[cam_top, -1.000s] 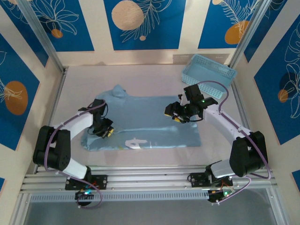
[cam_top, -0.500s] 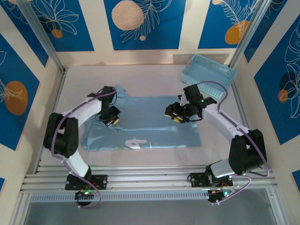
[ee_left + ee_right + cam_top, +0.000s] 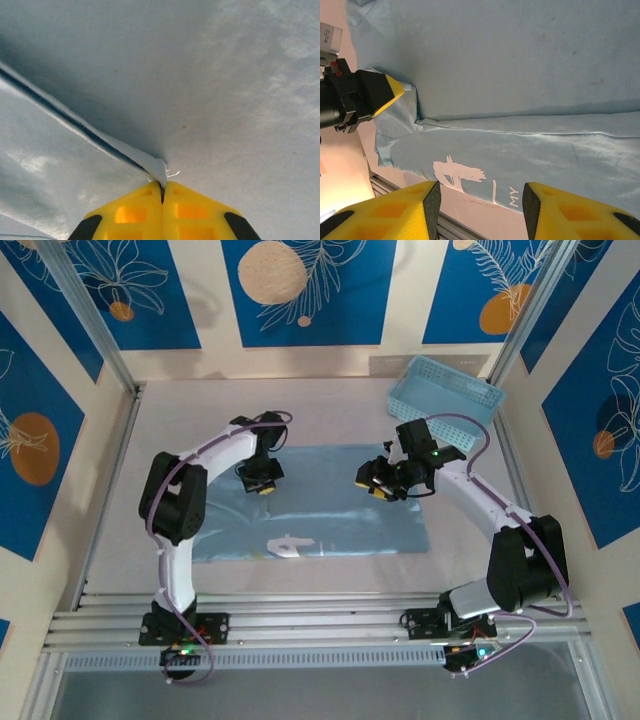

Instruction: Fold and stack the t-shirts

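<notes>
A light dusty-blue t-shirt (image 3: 330,515) lies spread flat in the middle of a pale desk (image 3: 180,410), with its white lettering (image 3: 288,545) near the front edge. The left arm reaches across the shirt's far left part. Its left tool (image 3: 162,187) has yellow fingers (image 3: 135,212) pressed together, pinching a small peak of the blue cloth, and a fold line runs away from that pinch. The right tool (image 3: 480,194) hangs over the shirt's right part with its yellow fingers spread apart and nothing between them. It does not touch the cloth. A light-blue lattice basket (image 3: 445,390) sits at the desk's far right corner, apart from the shirt.
</notes>
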